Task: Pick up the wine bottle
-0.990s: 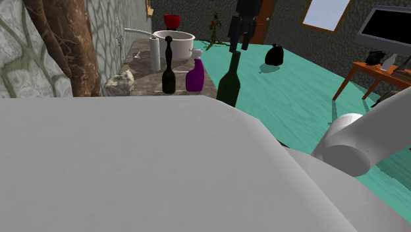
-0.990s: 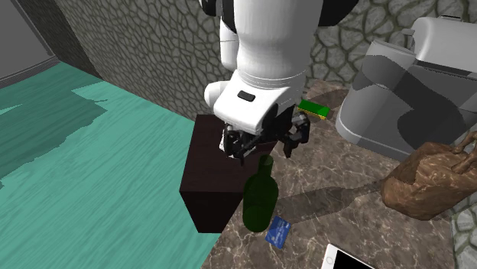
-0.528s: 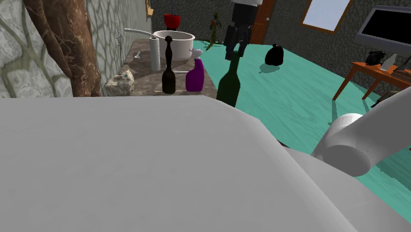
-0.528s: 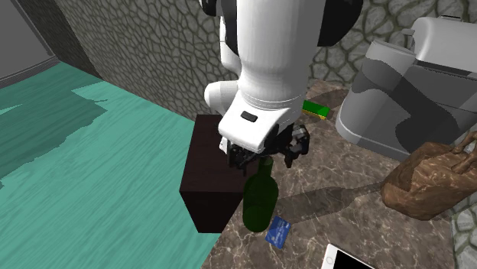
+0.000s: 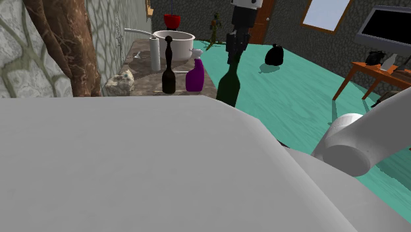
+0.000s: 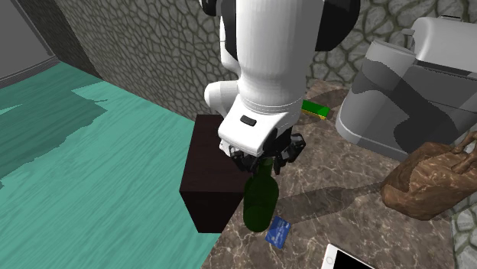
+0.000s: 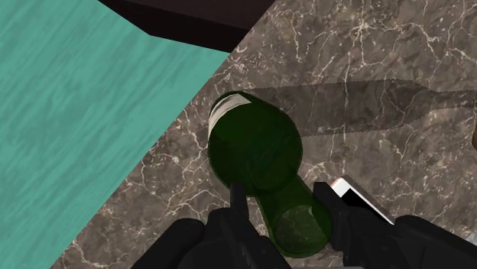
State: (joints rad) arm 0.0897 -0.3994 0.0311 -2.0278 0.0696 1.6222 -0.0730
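A dark green wine bottle (image 6: 260,205) stands upright on the brown marble counter (image 6: 336,199), close to its edge over the teal floor. My black gripper (image 6: 262,159) has come straight down around the bottle's neck. In the wrist view the neck (image 7: 300,225) sits between my two fingers (image 7: 238,205), which stand apart on either side; the gripper (image 7: 283,202) is open. The bottle's shoulder and a pale label (image 7: 229,107) show past the fingertips. From the shoulder view the bottle (image 5: 228,86) rises past the stand, with the gripper (image 5: 234,51) over its top.
A blue card (image 6: 279,231) and a white phone (image 6: 345,260) lie beside the bottle's base. A dark box (image 6: 212,179) stands off the counter edge. A brown bag (image 6: 428,179) and a grey appliance (image 6: 413,84) sit behind. A black pepper mill (image 5: 168,69) and a purple spray bottle (image 5: 194,76) stand farther along.
The gripper has dropped from just above the bottle's mouth down around its neck. The bottle has not moved.
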